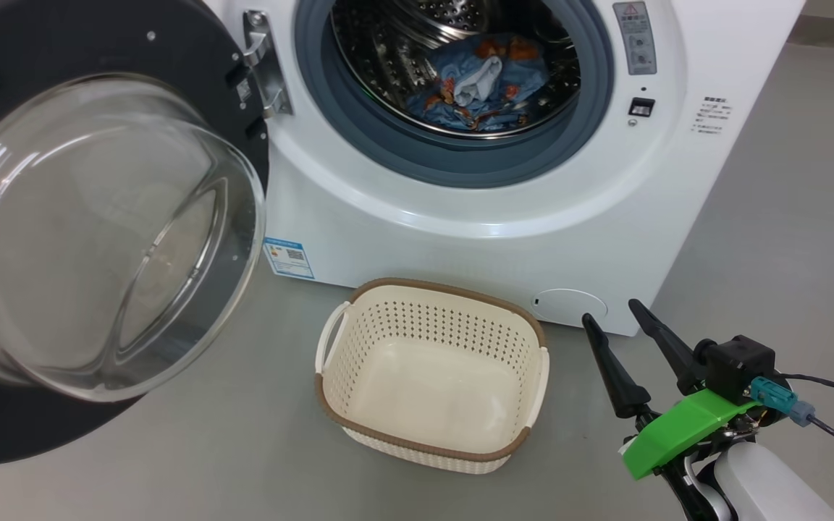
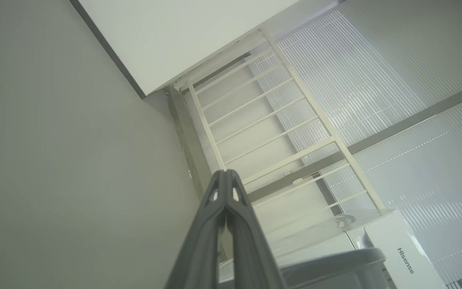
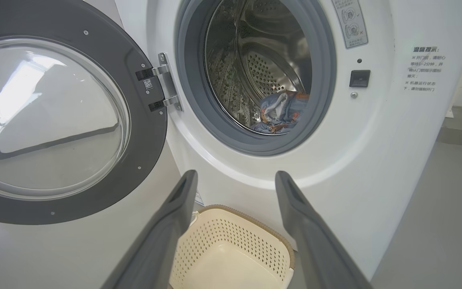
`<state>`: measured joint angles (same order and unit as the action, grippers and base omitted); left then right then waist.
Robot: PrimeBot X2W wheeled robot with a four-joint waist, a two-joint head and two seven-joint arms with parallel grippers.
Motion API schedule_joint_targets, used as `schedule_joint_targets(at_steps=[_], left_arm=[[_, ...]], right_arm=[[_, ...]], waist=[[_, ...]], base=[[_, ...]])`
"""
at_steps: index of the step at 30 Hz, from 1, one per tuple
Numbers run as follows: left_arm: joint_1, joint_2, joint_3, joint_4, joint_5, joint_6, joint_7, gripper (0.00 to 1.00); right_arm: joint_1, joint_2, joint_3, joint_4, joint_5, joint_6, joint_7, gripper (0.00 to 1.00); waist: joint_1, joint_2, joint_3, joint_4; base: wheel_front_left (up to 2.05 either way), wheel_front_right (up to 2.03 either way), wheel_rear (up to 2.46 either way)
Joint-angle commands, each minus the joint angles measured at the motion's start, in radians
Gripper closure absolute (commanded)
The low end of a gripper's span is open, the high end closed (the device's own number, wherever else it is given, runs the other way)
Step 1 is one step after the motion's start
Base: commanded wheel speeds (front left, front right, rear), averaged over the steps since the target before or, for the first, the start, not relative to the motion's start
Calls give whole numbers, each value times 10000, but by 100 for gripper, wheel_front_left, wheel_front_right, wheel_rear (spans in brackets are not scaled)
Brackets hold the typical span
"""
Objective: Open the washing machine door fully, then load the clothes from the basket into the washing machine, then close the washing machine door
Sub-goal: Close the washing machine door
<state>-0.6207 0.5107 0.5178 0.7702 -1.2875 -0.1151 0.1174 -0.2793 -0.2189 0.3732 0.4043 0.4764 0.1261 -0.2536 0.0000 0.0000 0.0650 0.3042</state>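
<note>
Head view, right hand (image 1: 611,310) just right of basket (image 1: 446,288), fingers (image 1: 611,369) spread, seemingly hovering.

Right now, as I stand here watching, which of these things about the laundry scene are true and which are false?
1. The washing machine door stands open. True.
2. The basket holds no clothes. True.
3. The drum of the washing machine is bare. False: the clothes lie inside it.
4. The right end effector is open and holds nothing. True.
5. The left end effector is spread wide. False: it is shut.
6. The basket sits on top of the washing machine. False: it stands on the floor in front of it.
</note>
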Motion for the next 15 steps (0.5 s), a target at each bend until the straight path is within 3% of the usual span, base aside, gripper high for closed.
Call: schedule_joint_targets(at_steps=[1, 15], left_arm=[[-376, 760, 100, -8, -148, -86, 244, 100], [-910, 1190, -702, 1349, -621, -149, 2851, 100]], right_arm=[[-241, -51, 154, -189, 48, 46, -82, 0], [-119, 93, -57, -187, 72, 46, -82, 0]], waist=[[0, 0, 36, -89], [0, 0, -107, -80]], base=[[0, 0, 0], [0, 0, 0]])
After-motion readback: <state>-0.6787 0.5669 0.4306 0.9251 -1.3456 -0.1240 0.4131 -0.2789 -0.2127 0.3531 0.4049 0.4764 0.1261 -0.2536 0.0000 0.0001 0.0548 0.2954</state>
